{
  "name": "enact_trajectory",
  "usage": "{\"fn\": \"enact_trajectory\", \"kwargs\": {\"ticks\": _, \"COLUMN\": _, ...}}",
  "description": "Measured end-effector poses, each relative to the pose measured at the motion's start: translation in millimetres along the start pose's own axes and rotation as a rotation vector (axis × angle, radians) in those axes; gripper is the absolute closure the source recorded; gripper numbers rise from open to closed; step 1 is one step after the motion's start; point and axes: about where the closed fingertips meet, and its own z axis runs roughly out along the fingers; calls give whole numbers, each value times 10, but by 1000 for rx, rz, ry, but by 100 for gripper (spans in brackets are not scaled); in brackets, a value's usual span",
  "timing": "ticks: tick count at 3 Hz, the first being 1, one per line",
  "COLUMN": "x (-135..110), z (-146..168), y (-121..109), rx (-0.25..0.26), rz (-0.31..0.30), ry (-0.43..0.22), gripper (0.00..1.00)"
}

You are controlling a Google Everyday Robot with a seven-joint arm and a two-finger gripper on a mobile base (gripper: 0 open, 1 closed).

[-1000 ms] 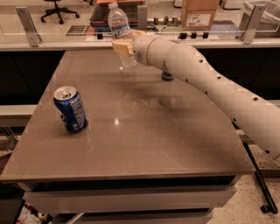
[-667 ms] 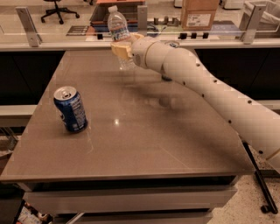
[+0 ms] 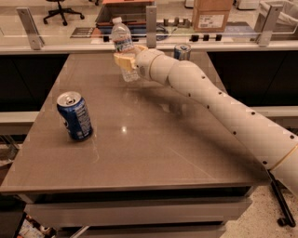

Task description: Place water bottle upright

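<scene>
The water bottle [image 3: 123, 46] is a clear ribbed bottle with a white cap and a pale label. It is nearly upright, tilted slightly, held above the far part of the brown table [image 3: 153, 148]. My gripper [image 3: 126, 59] is shut on the bottle around its lower middle, with tan fingers [image 3: 125, 61] on both sides. The white arm reaches in from the lower right. The bottle's base hangs a little above the tabletop.
A blue soda can [image 3: 74, 115] stands at the table's left. A slim blue-and-silver can [image 3: 182, 51] stands at the far edge behind my arm. A glass-railed counter with a cardboard box [image 3: 212, 14] runs behind the table.
My gripper has carried the bottle slightly left and down toward the table. The bottle stays held and nearly upright. The blue can has not moved.
</scene>
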Motion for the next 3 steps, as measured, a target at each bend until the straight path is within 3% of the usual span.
{"fn": "enact_trajectory", "kwargs": {"ticks": 2, "x": 260, "z": 26, "y": 47, "rx": -20, "rz": 70, "ry": 13, "gripper": 60}}
{"fn": "enact_trajectory", "kwargs": {"ticks": 3, "x": 202, "z": 24, "y": 44, "rx": -20, "rz": 70, "ry": 13, "gripper": 36}}
